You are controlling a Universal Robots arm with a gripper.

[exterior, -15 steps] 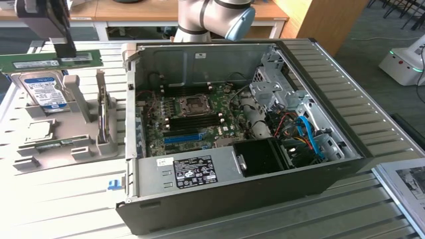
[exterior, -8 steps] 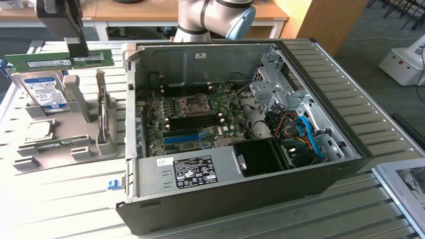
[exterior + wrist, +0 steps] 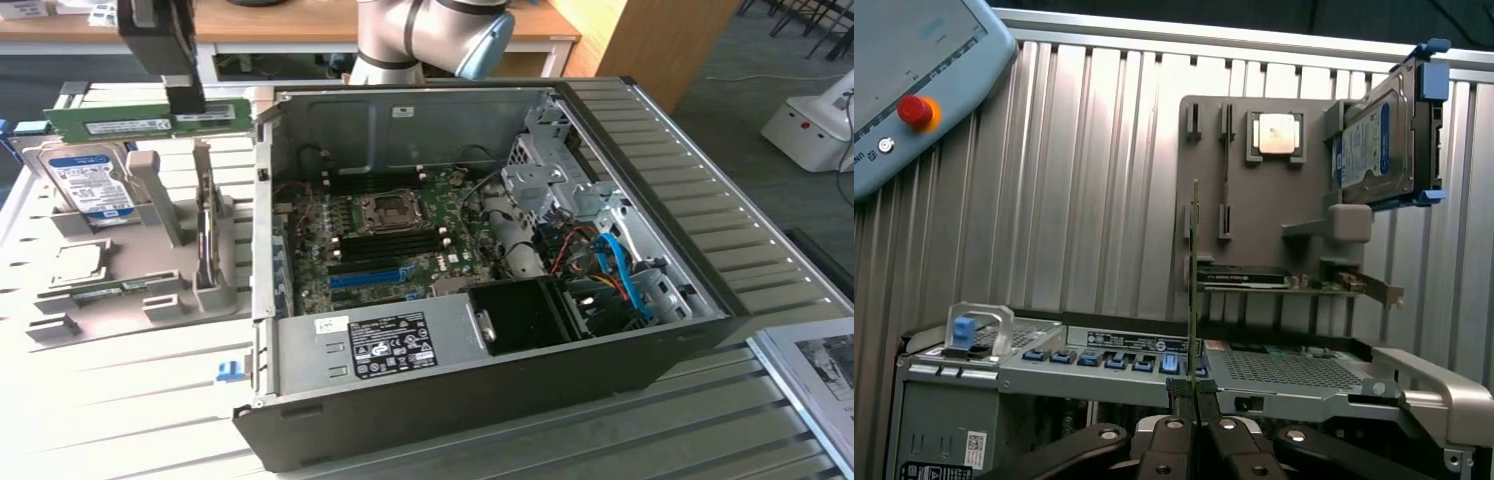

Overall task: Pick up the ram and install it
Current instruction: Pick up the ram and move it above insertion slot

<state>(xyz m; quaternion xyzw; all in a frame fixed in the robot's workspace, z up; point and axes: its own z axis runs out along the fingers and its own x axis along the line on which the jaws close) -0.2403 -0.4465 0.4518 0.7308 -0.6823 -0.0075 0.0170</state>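
Observation:
The ram [image 3: 114, 122] is a long green stick with a white label. It hangs level in the air above the grey parts holder [image 3: 167, 200], at the exterior view's left. My gripper [image 3: 184, 100] is shut on it from above, near its end closest to the case. In the wrist view the ram [image 3: 1195, 260] shows edge-on as a thin line rising from between my fingertips [image 3: 1195, 402]. The open computer case [image 3: 667, 330] lies at the centre, and its motherboard [image 3: 387, 240] is apart from the ram, toward the exterior view's right.
In the holder stand a silver hard drive [image 3: 87, 180] with a blue-white label, a square processor chip [image 3: 74, 262] and a flat card [image 3: 114, 292]. The case wall [image 3: 263, 200] rises right beside the holder. A teach pendant [image 3: 914, 80] lies on the ribbed table.

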